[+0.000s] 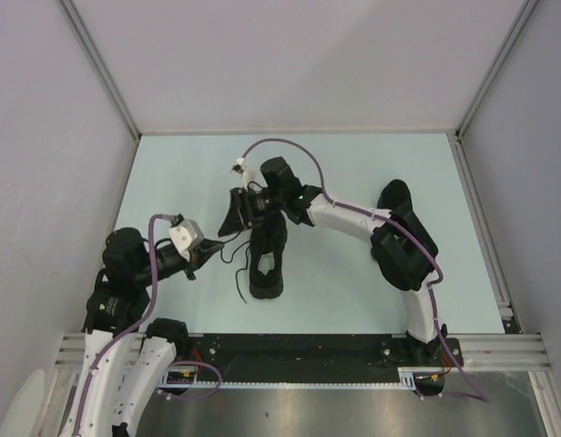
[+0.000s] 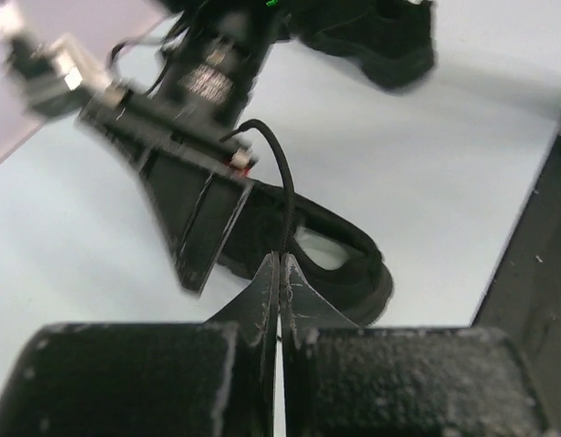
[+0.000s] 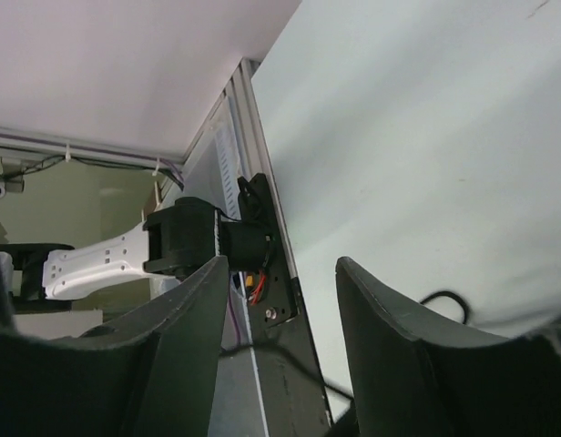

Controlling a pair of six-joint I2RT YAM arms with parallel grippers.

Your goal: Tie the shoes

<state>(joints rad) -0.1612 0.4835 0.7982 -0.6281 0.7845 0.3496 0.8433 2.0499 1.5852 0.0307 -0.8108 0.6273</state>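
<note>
One of two shoes: an all-black low-top sneaker (image 1: 267,264) lies on the pale table (image 1: 353,291), about midway between the two arm bases. It runs lengthwise from near to far.
Shoe's open end: in the left wrist view the collar, with a paler insole inside, sits at the end nearer the table's front rail.
Shoe and left gripper: the left gripper (image 1: 206,249) is just beside the shoe's left flank, level with its middle and clear of the upper.
Left gripper, state: its fingers (image 2: 262,300) are pressed together, and one thin black lace (image 2: 286,196) is pinched in the seam between them. The lace rises from the tips, arches over and curls back down.
Shoe and right gripper: the right gripper (image 1: 237,217) hangs over the far-left part of the shoe, tips pointing toward the left arm. In the left wrist view it stands in front of the shoe's far end and hides it.
Right gripper, state: its fingers (image 3: 185,337) are part open, and the table, the front rail, part of the other arm and a black strand show in the gap between them.
Laces counted: one strand is in the left pinch. At least one more lies loose on the table by the shoe's near-left side. Whether they cross cannot be told.
Grippers counted: two, one per arm.
</note>
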